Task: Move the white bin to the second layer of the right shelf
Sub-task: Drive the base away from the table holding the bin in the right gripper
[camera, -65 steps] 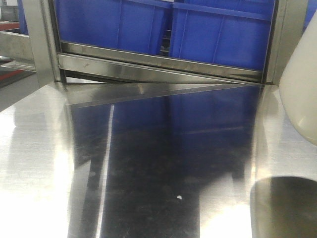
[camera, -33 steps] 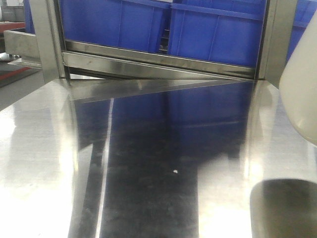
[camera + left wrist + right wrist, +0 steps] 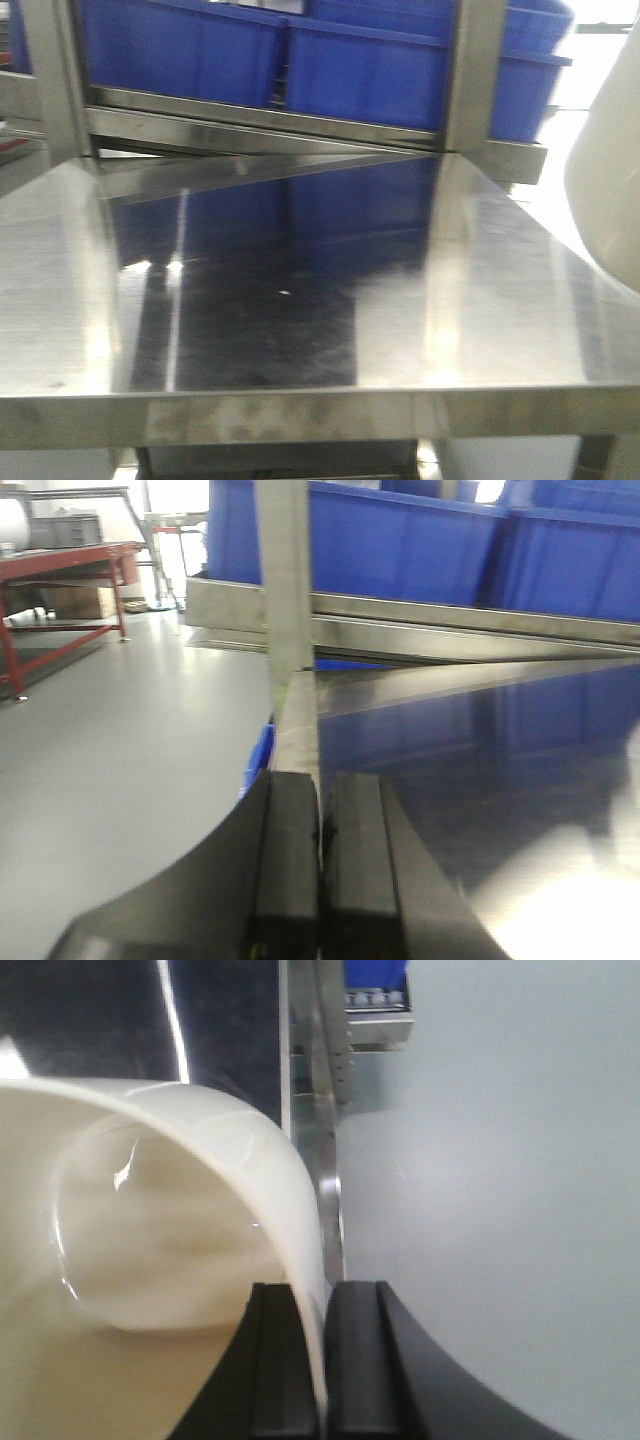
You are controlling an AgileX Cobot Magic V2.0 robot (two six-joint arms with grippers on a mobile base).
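The white bin (image 3: 606, 180) hangs at the right edge of the front view, off the table's right side and tilted. In the right wrist view its glossy inside (image 3: 150, 1240) fills the left half, and my right gripper (image 3: 325, 1292) is shut on its thin rim wall, one finger inside and one outside. My left gripper (image 3: 320, 780) is shut with nothing between its black fingers (image 3: 290, 860), level with the table's left edge. I cannot tell which rack is the right shelf.
A steel table (image 3: 300, 290) spans the front view, its front edge low in frame. Behind it a steel rack with an upright post (image 3: 470, 70) holds blue crates (image 3: 180, 45) (image 3: 365, 70). A red workbench (image 3: 60, 560) stands far left over grey floor.
The front view has pulled back and swung right: the rack and crates slid left, and the table's front edge now shows. The bin stays at the right edge, its shadow gone from the tabletop.
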